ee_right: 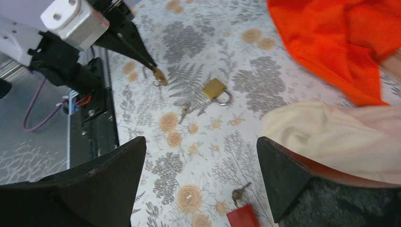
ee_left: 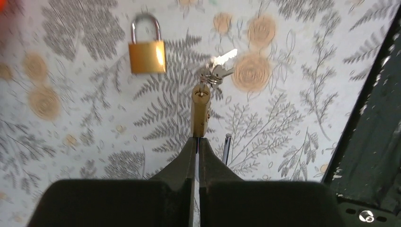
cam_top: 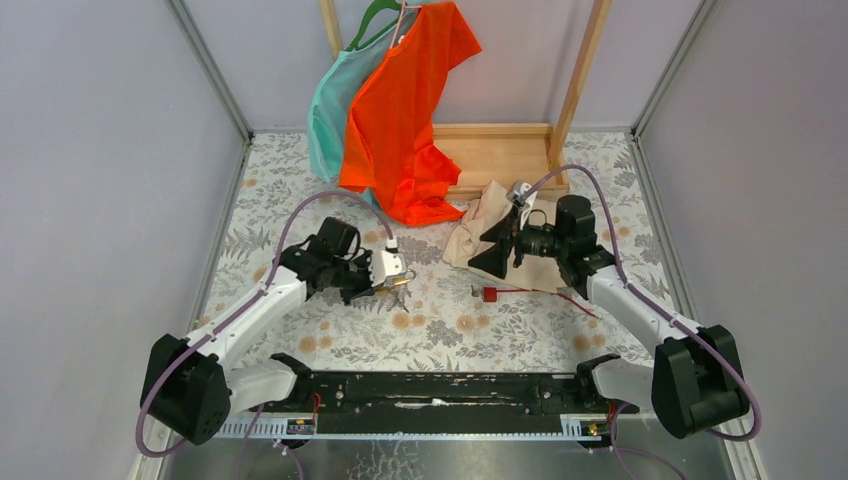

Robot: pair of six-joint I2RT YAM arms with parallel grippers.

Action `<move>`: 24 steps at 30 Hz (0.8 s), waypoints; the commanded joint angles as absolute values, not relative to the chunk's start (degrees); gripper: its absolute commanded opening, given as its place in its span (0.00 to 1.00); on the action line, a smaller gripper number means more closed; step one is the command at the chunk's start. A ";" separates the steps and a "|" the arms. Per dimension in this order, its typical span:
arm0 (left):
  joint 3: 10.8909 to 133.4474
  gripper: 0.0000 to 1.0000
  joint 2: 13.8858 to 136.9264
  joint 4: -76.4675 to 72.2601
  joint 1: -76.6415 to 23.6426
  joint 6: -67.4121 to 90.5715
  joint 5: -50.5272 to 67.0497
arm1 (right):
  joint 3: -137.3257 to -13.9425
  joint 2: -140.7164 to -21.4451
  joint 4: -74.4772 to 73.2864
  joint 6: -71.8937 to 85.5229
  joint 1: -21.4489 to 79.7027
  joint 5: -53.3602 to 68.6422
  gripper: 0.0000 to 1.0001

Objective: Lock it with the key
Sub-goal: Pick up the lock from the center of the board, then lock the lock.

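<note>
The left pincer is clamped on a brass padlock, and I think the right pincer, wide apart, must next take the padlock from the left one.

Cropped, hidden, blurred

The held padlock shows only its edge, its lower end hidden between the closed tips of the left gripper. The key bunch at its top is too blurred to count. Far up-left of it, orange cloth is a cropped blur. From the right wrist, the red tag, well away from it, is cut by the bottom edge.
</note>
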State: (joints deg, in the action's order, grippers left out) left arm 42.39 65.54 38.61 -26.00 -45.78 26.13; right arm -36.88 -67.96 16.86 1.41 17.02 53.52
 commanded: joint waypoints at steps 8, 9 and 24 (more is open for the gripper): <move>58.48 0.00 70.26 37.09 -34.52 -37.14 34.49 | -41.45 -74.73 27.36 3.40 28.31 62.21 0.92; 59.51 0.00 70.57 37.09 -35.07 -36.43 35.14 | -41.90 -75.21 27.79 3.42 28.80 62.57 0.92; 63.09 0.00 72.15 35.18 -38.89 -30.68 36.47 | -45.35 -78.69 23.97 -2.52 34.53 62.27 0.75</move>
